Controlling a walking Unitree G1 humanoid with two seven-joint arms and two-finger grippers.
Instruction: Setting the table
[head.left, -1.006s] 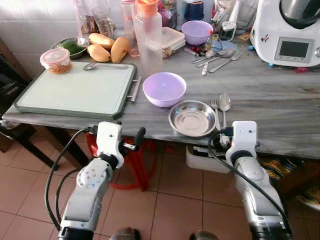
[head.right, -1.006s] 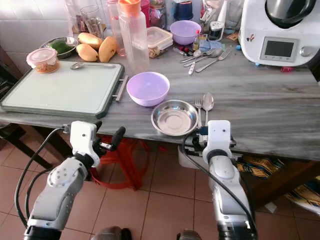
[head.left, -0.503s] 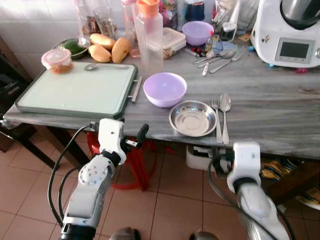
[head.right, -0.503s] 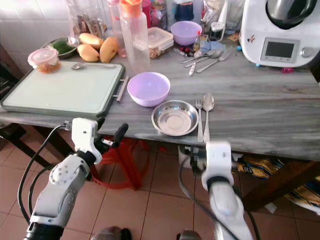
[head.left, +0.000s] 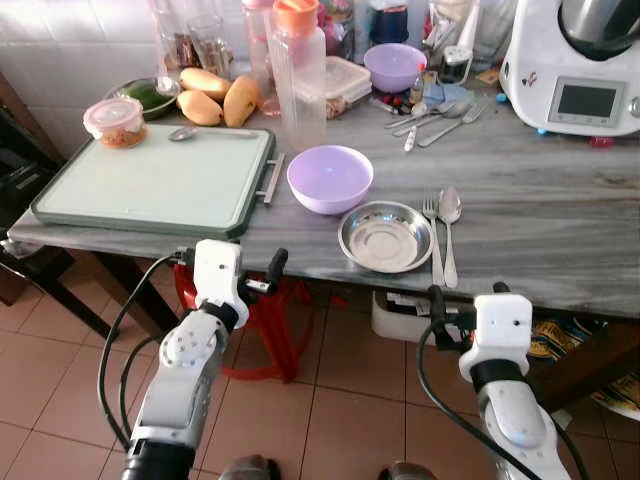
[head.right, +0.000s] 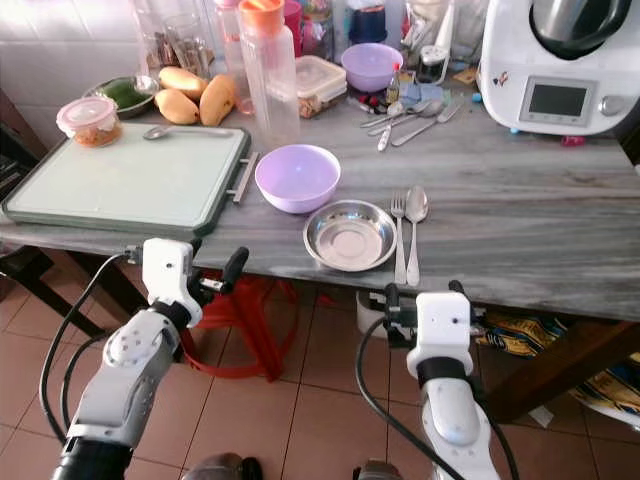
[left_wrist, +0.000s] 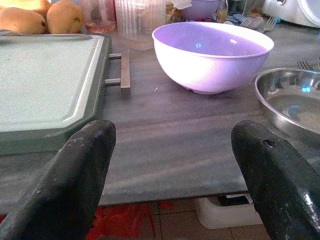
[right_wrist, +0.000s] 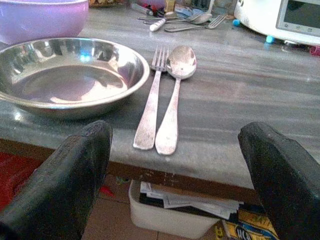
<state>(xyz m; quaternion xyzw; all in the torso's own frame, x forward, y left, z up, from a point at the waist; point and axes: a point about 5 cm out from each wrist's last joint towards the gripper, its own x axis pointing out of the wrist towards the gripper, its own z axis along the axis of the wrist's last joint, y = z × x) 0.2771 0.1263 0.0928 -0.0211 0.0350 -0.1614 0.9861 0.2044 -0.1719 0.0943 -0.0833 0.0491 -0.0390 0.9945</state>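
Grey wood-grain table (head.left: 560, 215), terracotta tiled floor (head.left: 330, 400), white tiled wall (head.left: 80, 40), daylight

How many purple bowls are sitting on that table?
2. One purple bowl sits near the front, between the green tray and the steel dish. A second purple bowl stands at the back among the clutter, which may hide more.
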